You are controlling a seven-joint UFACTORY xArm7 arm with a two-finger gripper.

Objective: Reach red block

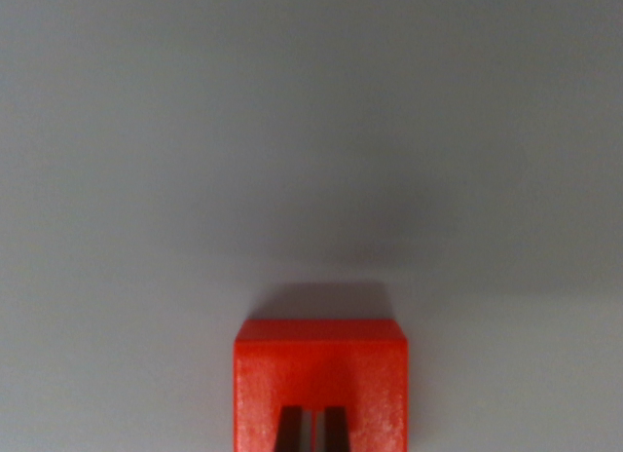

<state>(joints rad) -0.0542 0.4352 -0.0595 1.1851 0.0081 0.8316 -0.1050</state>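
The red block (pixel 320 374) lies on a plain grey surface at the bottom centre of the wrist view, its lower part cut off by the frame edge. Its top face and back side are visible, and it casts a soft shadow behind it. Two dark fingertips (pixel 291 431) of my gripper (pixel 313 433) poke in from the bottom edge, directly over the block's near part. They stand almost together with only a narrow slit between them and hold nothing. Whether they touch the block's surface is unclear.
The grey tabletop (pixel 311 131) fills the rest of the view, with a darker shaded patch above the block.
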